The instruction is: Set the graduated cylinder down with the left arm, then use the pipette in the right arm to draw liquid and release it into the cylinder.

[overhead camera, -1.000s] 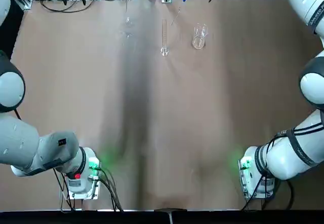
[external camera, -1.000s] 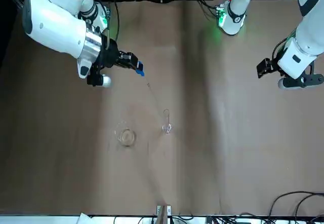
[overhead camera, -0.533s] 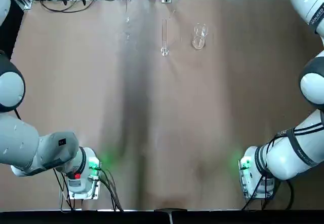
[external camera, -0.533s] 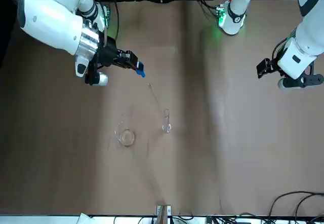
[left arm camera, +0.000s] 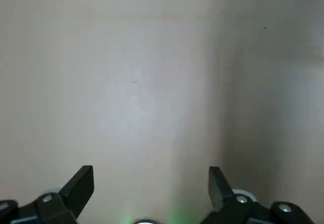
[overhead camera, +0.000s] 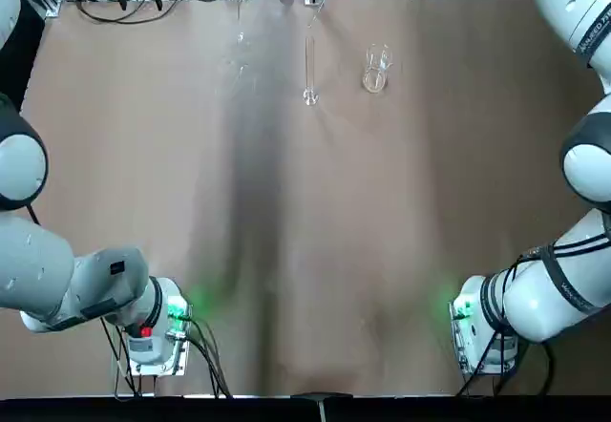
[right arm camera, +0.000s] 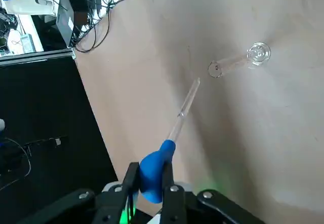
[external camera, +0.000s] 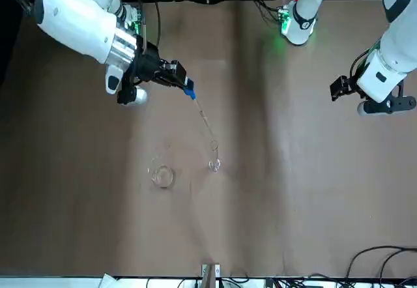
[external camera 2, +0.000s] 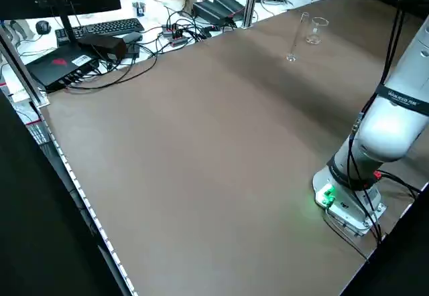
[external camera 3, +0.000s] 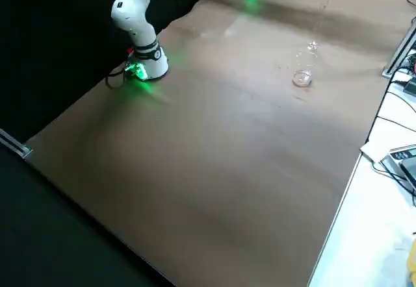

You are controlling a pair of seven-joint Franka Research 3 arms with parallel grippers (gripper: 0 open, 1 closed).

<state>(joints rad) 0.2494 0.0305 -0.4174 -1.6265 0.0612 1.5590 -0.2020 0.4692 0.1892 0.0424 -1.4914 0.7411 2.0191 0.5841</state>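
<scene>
The brown table (overhead camera: 286,250) is mostly bare, and all the glassware sits together toward its far edge. The right arm (external camera: 78,17) is the biggest thing moving over it, reaching out above that cluster, while the left arm (external camera: 384,73) hangs back on its own side, well apart from the glass. The left gripper (left arm camera: 151,183) is released, its fingers spread over nothing but tabletop, so the graduated cylinder (overhead camera: 309,69) is already standing on its foot, upright, with the short beaker (overhead camera: 376,71) near it.

The right gripper (right arm camera: 150,176) is clenched on the blue bulb of the pipette (right arm camera: 174,130), whose thin stem slants down toward the cylinder's open mouth, close to it but not in it.

From where I stand, the worry is that mouth. It is very narrow and the stem comes in at a tilt, so a small error could put the tip against the rim instead of inside it. The cylinder is tall on a small foot, and a sideways nudge near the top would likely tip it over, perhaps into the beaker. A drop let go too early would land on the table. I cannot tell whether any liquid is in the pipette; if the bulb is squeezed too hard, it may empty before the tip is in place.
</scene>
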